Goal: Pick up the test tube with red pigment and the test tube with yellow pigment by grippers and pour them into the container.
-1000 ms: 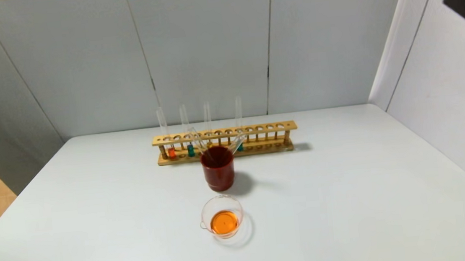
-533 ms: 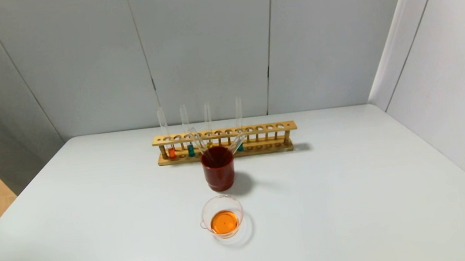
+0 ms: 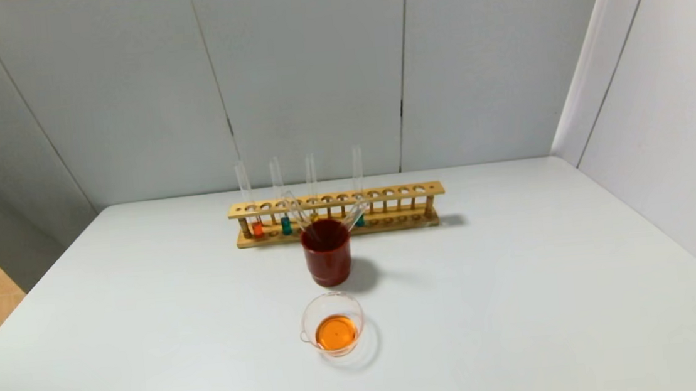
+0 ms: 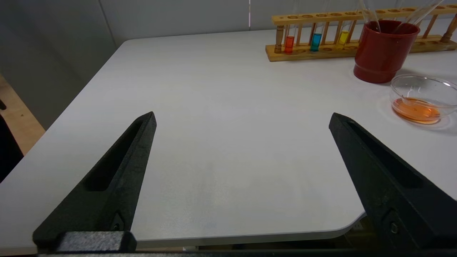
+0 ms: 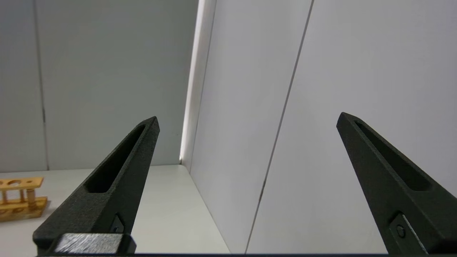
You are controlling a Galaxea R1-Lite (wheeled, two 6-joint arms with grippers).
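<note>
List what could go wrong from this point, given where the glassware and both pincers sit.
1. Two emptied-looking tubes lean loose in the red cup, right in front of the rack; a reach for the rack could knock them.
2. The container holds orange liquid and sits close before the cup; a low sweep might spill it.
3. The left pincer hangs open at the near table edge, and the right pincer faces the wall, so its return starts with little of the glassware in view.

Red cup [image 3: 326, 251] just before rack [image 3: 337, 214]
</note>
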